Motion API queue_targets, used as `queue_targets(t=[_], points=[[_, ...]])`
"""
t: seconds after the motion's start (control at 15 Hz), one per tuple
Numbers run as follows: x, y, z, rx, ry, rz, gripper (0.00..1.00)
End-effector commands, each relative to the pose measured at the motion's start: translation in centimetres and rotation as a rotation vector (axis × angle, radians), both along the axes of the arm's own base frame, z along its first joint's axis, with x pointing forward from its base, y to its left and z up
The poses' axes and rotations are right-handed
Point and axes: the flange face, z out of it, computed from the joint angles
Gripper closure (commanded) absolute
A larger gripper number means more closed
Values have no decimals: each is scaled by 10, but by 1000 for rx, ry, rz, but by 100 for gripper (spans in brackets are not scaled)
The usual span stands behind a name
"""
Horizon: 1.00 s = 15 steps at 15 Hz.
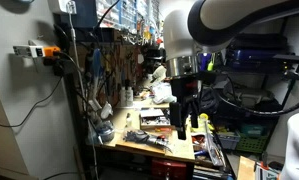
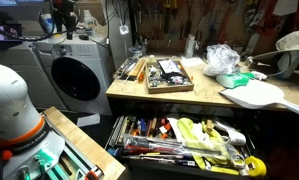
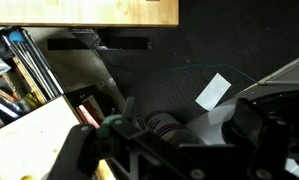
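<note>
My gripper hangs fingers-down from the white arm, above the front edge of a cluttered wooden workbench. It looks open and empty. In the wrist view the jaws are dark and blurred at the bottom, with a dark ribbed cylinder between them that touches neither finger. Below lie dark floor, a white paper slip and an open tool drawer. The gripper is in sight in the exterior view that shows the bench from the front.
A wooden tray of small parts, a crumpled plastic bag and a white dustpan lie on the bench. The open drawer is full of tools. A washing machine stands beside it. A tool wall rises behind.
</note>
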Motion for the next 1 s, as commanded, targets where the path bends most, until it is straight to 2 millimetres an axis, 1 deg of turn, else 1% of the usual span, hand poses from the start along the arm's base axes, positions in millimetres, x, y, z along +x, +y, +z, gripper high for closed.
queue_targets(t=[0.0, 0.73, 0.8, 0.93], points=[[0, 0, 0, 0, 1, 0, 0], [0, 0, 0, 0, 0, 0, 0], [5, -11, -2, -32, -11, -37, 0], [12, -26, -4, -96, -29, -65, 0]])
